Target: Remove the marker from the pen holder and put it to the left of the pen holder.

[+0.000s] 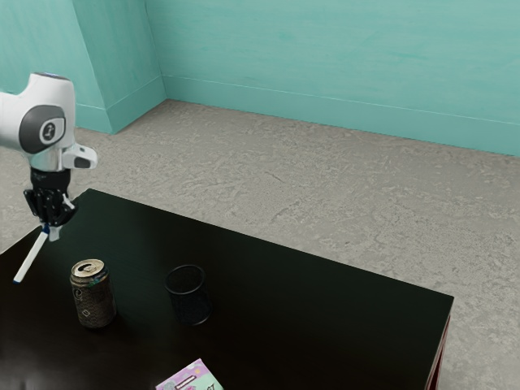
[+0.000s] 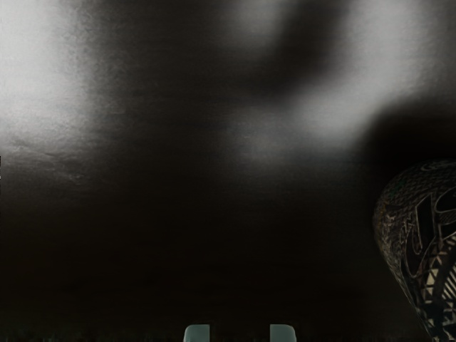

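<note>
White marker [image 1: 30, 258] slants down from your gripper [image 1: 50, 231], pinched near its upper end; the can [image 1: 93, 299] stands between it and the holder [image 1: 189, 302].

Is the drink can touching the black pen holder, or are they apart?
Apart. The exterior view shows bare dark tabletop between the drink can and the black pen holder.
</note>
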